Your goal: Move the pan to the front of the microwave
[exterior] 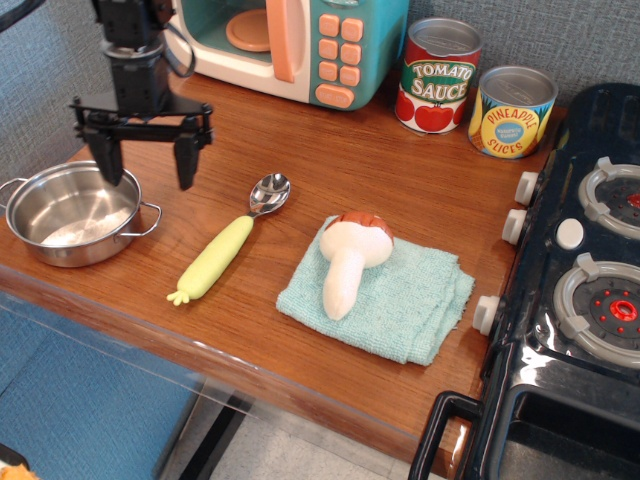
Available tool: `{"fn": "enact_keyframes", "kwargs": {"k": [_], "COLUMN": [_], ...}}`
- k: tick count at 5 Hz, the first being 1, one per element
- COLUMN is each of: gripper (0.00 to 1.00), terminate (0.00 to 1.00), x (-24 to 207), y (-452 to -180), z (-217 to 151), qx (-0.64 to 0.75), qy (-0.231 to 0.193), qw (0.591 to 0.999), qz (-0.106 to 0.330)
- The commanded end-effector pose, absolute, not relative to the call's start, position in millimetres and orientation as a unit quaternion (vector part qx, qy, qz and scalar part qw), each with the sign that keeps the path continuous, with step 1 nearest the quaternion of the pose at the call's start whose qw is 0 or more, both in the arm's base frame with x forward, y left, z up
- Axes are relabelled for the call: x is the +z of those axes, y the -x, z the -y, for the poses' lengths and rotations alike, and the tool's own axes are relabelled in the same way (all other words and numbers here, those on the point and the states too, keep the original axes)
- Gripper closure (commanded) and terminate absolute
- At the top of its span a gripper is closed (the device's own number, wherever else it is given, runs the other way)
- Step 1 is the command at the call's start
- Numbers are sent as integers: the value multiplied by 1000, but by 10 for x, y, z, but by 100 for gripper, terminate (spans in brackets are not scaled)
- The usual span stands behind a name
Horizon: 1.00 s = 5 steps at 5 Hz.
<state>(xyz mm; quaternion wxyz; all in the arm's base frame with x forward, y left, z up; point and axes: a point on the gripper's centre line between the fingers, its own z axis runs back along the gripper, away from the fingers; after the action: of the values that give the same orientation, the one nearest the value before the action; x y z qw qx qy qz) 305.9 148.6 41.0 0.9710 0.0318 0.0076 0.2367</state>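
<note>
1. Spoon [227,240] and mushroom [349,256] on its teal cloth [400,300] are lying nearest me on the table [420,180].
2. I am seeing the pan [72,212] sitting at the table's left edge.
3. I am watching the gripper [142,160] hanging above the pan's right rim, jaws spread wide, holding nothing.
4. Microwave [300,45] is standing at the back, well apart from the pan.

Wooden table [300,160] carries pan [72,212], spoon [228,241], cloth [385,298], microwave [300,45], cans [478,92].
</note>
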Motion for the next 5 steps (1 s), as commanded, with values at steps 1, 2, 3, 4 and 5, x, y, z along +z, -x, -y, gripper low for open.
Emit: {"fn": "enact_keyframes", "kwargs": {"k": [1, 2, 3, 4, 5], "gripper": [0, 0, 0, 100, 100], "terminate": [0, 0, 0, 0, 0], "x": [447, 370, 338, 349, 396], "y": [-2994, -3002, -3007, -2998, -2995], "z": [-1578, -1595, -1594, -1573, -1548], "qx": [251, 269, 273, 269, 264], "qy": [-51, -56, -56, -55, -56], "qw": [967, 961, 960, 961, 963], "qz": [-1, -13, -17, -11, -2]}}
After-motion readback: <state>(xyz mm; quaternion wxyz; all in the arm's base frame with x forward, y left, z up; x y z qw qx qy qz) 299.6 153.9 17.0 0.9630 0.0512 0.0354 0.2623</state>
